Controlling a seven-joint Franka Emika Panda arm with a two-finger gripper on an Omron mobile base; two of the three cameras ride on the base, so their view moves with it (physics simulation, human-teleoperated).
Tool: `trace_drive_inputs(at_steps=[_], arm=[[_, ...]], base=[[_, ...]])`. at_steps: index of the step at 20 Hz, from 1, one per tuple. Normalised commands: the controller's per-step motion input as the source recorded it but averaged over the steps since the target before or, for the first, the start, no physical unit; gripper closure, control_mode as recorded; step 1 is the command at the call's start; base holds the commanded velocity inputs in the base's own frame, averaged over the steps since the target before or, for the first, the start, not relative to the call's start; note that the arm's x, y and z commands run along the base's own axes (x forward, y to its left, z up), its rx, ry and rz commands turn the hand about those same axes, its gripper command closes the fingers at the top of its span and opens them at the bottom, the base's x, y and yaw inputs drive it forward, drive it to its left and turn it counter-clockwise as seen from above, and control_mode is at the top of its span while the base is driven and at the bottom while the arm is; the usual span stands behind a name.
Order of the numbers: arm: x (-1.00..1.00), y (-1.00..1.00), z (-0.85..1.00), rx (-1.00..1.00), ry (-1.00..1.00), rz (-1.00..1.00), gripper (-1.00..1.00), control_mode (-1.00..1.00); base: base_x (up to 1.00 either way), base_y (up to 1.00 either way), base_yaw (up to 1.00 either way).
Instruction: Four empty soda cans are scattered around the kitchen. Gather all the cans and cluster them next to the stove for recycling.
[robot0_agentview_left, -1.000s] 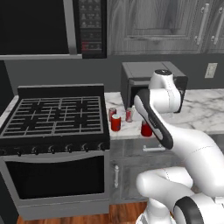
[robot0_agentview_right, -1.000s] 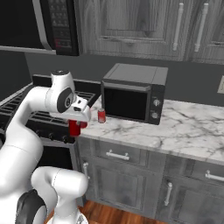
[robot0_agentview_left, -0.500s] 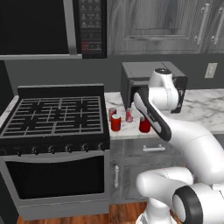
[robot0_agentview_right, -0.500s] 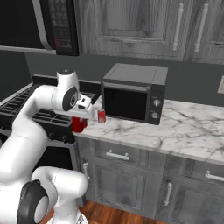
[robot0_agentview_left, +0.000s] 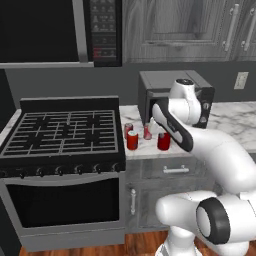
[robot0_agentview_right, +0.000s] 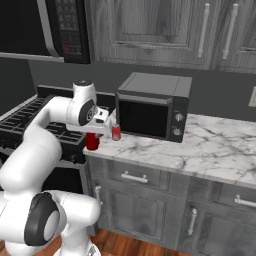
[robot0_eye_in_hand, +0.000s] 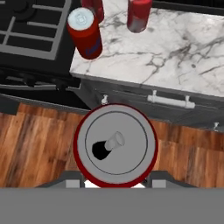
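pincer (robot0_eye_in_hand: 114, 181) clamped; arm (robot0_agentview_left: 175, 122) bent

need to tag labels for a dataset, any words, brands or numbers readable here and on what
None can be read.
Overhead microwave panel: rows of small button marks and a red patch, too small and blurred to read.
Countertop oven dials: no legible marks.
Soda cans: red sides, blurred blue print on one, and a silver top, no brand or print readable, also on the one in the gripper.
Stove knobs: no readable marks.
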Motion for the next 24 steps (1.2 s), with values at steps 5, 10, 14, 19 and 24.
trace_drive_inputs(at_steps=[5, 10, 14, 19, 24], arm=[[0.15, -0.01, -0.21, 0.0, -0.01, 0.12, 1.0, -1.0], [0.23, -0.07, -0.19, 0.0, -0.04, 0.07, 1.0, -1.0], [0.25, -0.08, -0.16, 0.0, -0.05, 0.02, 1.0, -1.0], [0.26, -0.03, -0.14, 0.0, -0.01, 0.0, 1.0, -1.0], [0.26, 0.0, -0.15, 0.0, 0.0, 0.0, 1.0, -1.0]], base=[[0.0, 0.0, 0.0], [0.0, 0.0, 0.0], [0.0, 0.0, 0.0], [0.0, 0.0, 0.0], [0.0, 0.0, 0.0]])
